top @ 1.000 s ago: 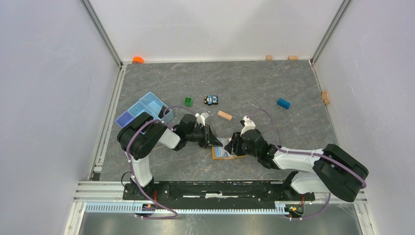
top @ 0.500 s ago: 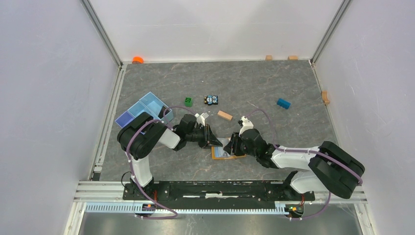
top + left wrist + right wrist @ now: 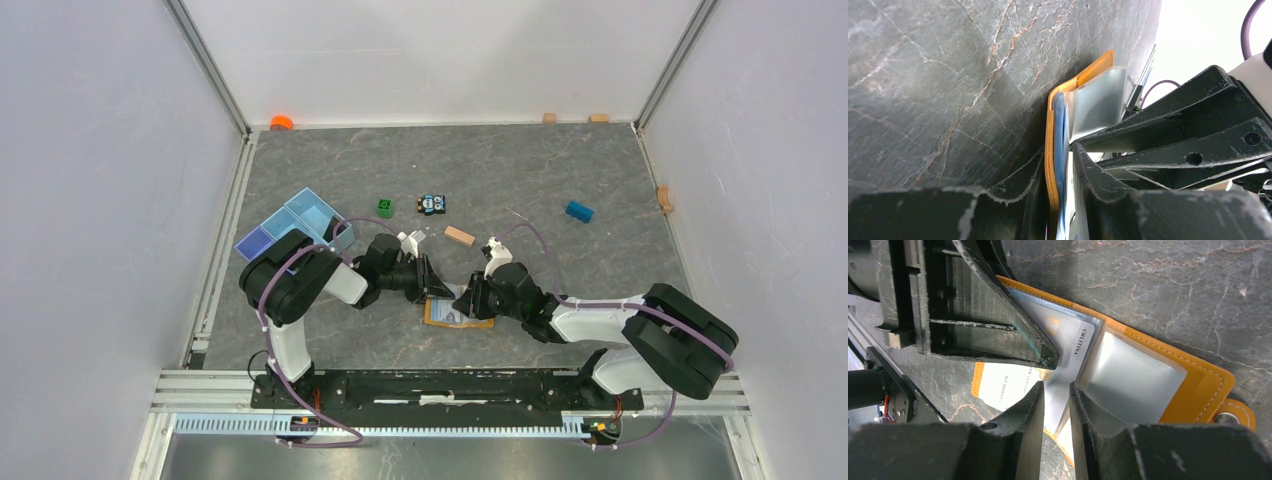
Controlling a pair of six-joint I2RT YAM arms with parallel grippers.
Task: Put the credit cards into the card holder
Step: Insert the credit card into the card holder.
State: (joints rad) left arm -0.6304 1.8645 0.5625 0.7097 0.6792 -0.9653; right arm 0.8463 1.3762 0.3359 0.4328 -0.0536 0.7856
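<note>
Shifted slightly toward nine o'clock, the card holder (image 3: 455, 312) lies on the surface (image 3: 520, 170) near six o'clock. Left end effector (image 3: 1058, 150) is clamped on its cover; right end effector (image 3: 1055, 387) seemingly closes over a white card (image 3: 1068, 347), only partly pocketed, so seating is unfinished.

Orange card holder (image 3: 1207, 384), lying open and flat, pale printed credit card (image 3: 1070, 352) resting on its clear-sleeved inside

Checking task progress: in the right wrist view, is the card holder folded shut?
No, the card holder lies opened out on the table, its clear inner sleeves showing inside the orange cover.
</note>
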